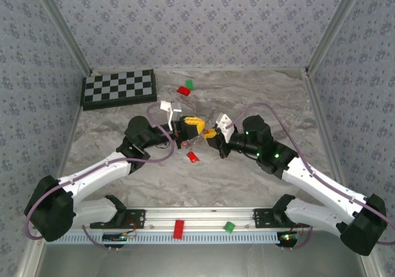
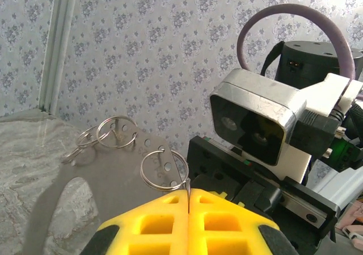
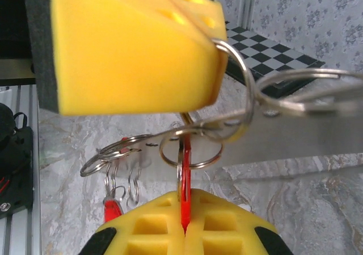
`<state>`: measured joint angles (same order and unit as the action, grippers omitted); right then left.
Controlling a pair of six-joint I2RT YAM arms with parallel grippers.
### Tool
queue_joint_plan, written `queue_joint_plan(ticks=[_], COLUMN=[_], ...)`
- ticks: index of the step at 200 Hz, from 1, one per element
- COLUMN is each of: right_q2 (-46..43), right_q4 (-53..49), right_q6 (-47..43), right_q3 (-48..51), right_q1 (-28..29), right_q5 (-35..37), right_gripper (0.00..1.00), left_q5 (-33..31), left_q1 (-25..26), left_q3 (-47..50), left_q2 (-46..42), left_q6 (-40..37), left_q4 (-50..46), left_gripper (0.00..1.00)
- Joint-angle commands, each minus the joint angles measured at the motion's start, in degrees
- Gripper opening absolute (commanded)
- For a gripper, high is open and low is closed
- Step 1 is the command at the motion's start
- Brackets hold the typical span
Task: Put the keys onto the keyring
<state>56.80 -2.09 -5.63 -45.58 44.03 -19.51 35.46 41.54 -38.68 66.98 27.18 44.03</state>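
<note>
Right wrist view, right gripper (image 3: 185,225) clenched on upright red key (image 3: 185,178), key meeting keyring (image 3: 306,134), left gripper (image 2: 188,198) clamping one keyring ring.

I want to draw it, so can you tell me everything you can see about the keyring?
The keyring is a flat, dull grey band with small holes, seemingly thin bendy plastic. Shiny silver split rings hang through it. It stretches sideways in the air above the marbled table. The left end effector pinches one ring. A red key, gripped by the right end effector, reaches a middle ring; another red key dangles farther along.
</note>
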Motion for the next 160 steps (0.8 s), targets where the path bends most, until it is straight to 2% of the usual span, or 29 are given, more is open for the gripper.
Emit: queue_joint_plan(ticks=[1,93,160], right_q2=[1.4,-5.3,-4.7], right_q4=[-4.9,-7.0,-10.9], right_q6=[-1.8,-1.8,-3.1], right_q3=[-2.3,-1.1,-4.4], right_q1=[0.6,-1.4,-1.9], right_q5=[-2.3,1.1,0.6], right_gripper=[0.0,0.0,0.0], left_q5=[-0.1,-1.3,1.3], left_q1=[0.7,0.7,0.9], left_q3=[-0.9,-0.5,-1.3], left_q2=[0.0,-1.9,0.5], left_q6=[1.1,-3.7,-2.9], left_q4=[7.2,0.5,0.9], left_gripper=[0.0,0.0,0.0])
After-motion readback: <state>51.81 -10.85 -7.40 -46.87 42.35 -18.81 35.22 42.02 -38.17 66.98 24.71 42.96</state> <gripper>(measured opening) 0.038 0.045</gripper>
